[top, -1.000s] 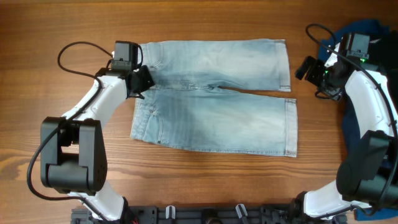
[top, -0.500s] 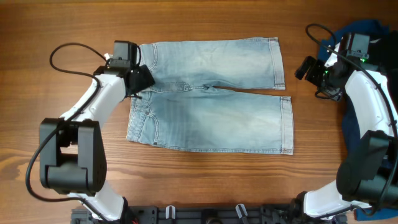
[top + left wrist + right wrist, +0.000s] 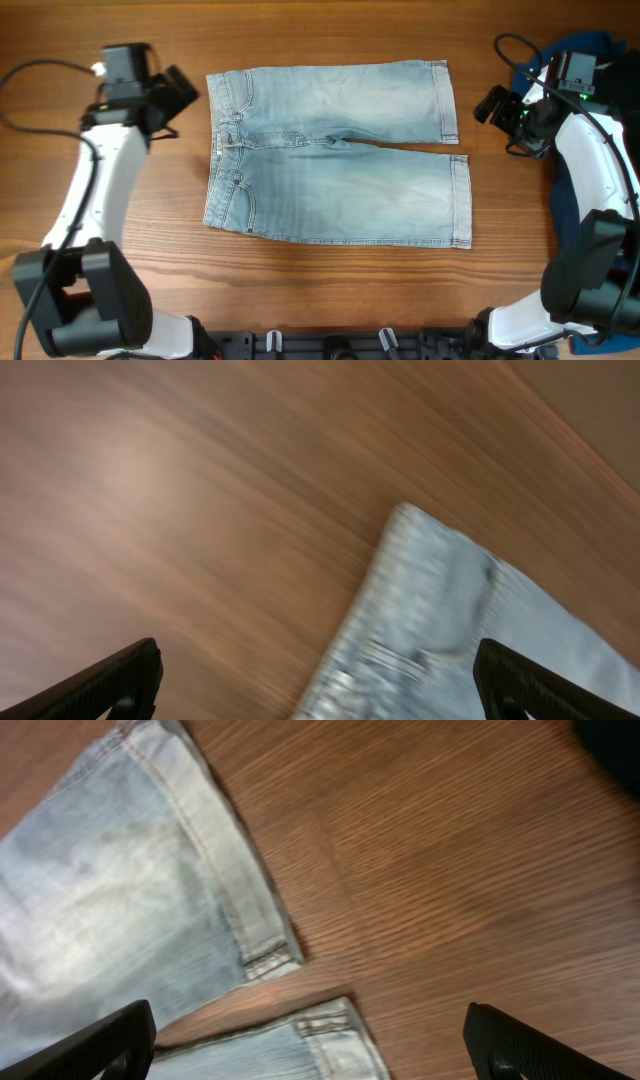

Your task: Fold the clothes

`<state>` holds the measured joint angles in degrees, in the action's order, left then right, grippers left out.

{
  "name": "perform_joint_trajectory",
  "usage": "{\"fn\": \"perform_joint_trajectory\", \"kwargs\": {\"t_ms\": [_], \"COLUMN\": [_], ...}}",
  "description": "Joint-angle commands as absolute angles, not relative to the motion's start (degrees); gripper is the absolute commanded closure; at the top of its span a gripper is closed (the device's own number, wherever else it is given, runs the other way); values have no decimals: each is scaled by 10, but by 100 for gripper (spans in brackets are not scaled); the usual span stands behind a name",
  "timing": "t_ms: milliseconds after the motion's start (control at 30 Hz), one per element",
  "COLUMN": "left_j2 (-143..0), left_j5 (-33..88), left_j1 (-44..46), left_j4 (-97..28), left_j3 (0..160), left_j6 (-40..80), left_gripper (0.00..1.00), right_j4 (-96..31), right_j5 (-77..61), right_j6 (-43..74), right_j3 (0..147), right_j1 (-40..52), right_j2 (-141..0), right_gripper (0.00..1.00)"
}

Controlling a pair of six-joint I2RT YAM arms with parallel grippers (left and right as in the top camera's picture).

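One wooden surface (image 3: pixel 330 300) carries the jeans (image 3: pixel 335 150), spread flat at its middle with the waistband to the left and both cuffs to the right. Off the waistband hangs the left gripper (image 3: pixel 178 88), spread and empty; beyond the cuffs the right gripper (image 3: pixel 492 105) is likewise spread, beside a dark blue garment (image 3: pixel 590 45).

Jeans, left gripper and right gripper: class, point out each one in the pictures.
jeans (image 3: pixel 340 170), overhead view, middle of the denim by the crotch seam.
left gripper (image 3: pixel 183 88), overhead view, between its open fingertips.
right gripper (image 3: pixel 490 105), overhead view, at its dark fingertips.
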<state>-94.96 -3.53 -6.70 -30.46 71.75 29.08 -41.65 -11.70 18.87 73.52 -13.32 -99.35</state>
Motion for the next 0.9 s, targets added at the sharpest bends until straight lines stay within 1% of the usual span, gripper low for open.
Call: {"fn": "perform_joint_trajectory", "kwargs": {"t_ms": [0, 33, 67, 100, 133, 267, 500, 567, 700, 867], "left_j2": [-943, -943, -943, -943, -943, -943, -943, -943, -943, -943], "left_j5": [-28, -28, -28, -28, -28, -28, -28, -28, -28, -28], "left_j1": [-116, -123, -129, -135, -138, -146, -146, -146, -146, -146], "left_j4": [-321, -322, -322, -322, -322, -322, -322, -322, -322, -322], "left_j3": [724, 724, 724, 724, 724, 724, 724, 724, 724, 724], "left_j6": [290, 290, 290, 290, 290, 290, 290, 290, 290, 290], "left_gripper": [0, 0, 0, 0, 0, 0, 0, 0, 0, 0], "right_j4": [-412, -410, -401, -394, -385, -354, -278, -279, -273, -262], "right_j5": [-158, -160, -160, -164, -164, -157, -34, -4, -4, -4], "right_j6": [210, 209, 194, 182, 173, 128, 120, 120, 141, 125], "right_j3": [742, 742, 742, 742, 742, 742, 734, 734, 734, 734], "right_j1": [-127, -123, -115, -108, -98, -42, 39, 51, 53, 52], "right_j2": [-981, -981, -981, -981, -981, -981, -984, -994, -1037, -1112], "right_gripper": [15, 25, 46, 91, 96, 96, 96, 96, 96, 96]}}
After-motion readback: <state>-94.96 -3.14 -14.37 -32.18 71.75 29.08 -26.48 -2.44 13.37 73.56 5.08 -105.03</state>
